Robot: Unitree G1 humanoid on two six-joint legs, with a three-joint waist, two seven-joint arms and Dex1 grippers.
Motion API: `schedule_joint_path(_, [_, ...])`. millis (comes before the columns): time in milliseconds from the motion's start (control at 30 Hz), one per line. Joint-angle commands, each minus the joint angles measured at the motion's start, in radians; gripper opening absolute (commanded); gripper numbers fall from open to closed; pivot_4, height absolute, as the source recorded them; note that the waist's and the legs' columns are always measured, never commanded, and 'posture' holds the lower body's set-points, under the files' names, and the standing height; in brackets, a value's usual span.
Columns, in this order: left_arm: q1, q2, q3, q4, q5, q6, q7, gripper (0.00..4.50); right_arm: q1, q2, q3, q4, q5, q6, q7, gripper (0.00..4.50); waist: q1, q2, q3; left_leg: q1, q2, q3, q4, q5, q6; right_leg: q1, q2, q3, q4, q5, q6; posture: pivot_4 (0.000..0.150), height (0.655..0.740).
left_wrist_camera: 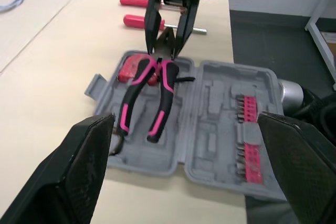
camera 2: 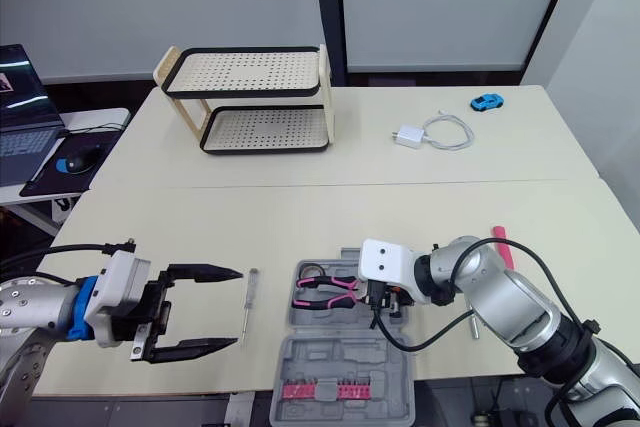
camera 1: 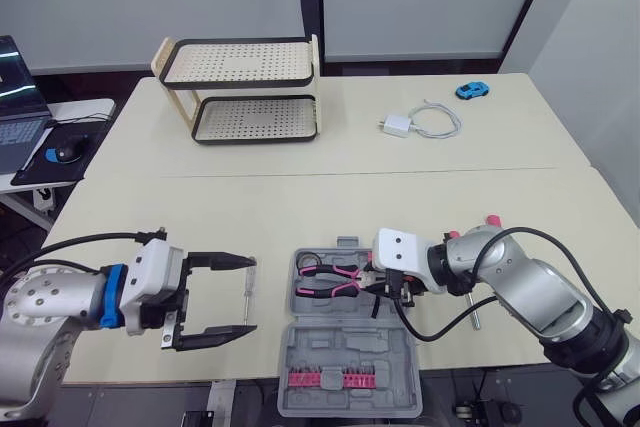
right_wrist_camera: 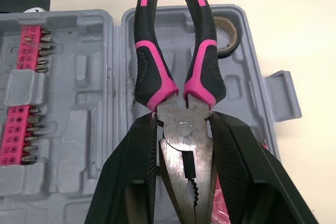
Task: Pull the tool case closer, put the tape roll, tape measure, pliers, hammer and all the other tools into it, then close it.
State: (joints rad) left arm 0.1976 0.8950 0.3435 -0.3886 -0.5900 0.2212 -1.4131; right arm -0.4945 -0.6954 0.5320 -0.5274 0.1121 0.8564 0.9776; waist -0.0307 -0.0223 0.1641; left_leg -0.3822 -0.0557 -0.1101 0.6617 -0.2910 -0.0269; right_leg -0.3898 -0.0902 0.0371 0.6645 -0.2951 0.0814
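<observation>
Grey plastic tool case (camera 1: 335,355) sits open at the near edge, left gripper (camera 1: 250,295) beside it spread wide and empty. Right gripper (right_wrist_camera: 182,115) pinches the pink-and-black pliers (right_wrist_camera: 183,129) by the metal head, probably so the handles settle into the case's far half first.

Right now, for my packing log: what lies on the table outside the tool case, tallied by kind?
Screwdriver: 1
Pink-handled tools: 2
Shelf rack: 1
Charger with cable: 1
Blue toy car: 1
Total: 6
</observation>
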Motion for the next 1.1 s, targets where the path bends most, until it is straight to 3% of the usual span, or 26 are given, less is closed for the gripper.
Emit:
schedule_joint_path(33, [0.023, 0.005, 0.065, 0.001, -0.042, -0.024, -0.022, 4.5, -0.026, -0.004, 0.004, -0.075, 0.009, 0.04, -0.007, 1.26, 0.002, 0.0, 0.0, 0.0, 0.0, 0.0, 0.0, 0.0, 0.0, 0.0, 0.0, 0.0, 0.0, 0.0, 0.0, 0.15, 0.74])
schedule_joint_path(467, [0.012, 0.008, 0.076, 0.066, -0.045, -0.065, -0.031, 4.5, -0.111, -0.005, 0.117, -0.131, -0.011, 0.228, -0.062, 1.26, 0.001, 0.0, 0.0, 0.0, 0.0, 0.0, 0.0, 0.0, 0.0, 0.0, 0.0, -0.001, 0.0, 0.0, 0.0, 0.15, 0.74])
schedule_joint_path(1100, [0.018, 0.006, 0.043, 0.025, -0.037, -0.065, -0.03, 4.5, -0.142, 0.057, 0.184, -0.039, -0.021, 0.247, -0.153, 1.26, 0.0, 0.0, 0.0, 0.0, 0.0, 0.0, -0.001, 0.0, 0.0, -0.001, 0.0, 0.0, 0.0, 0.0, 0.0, 0.15, 0.74])
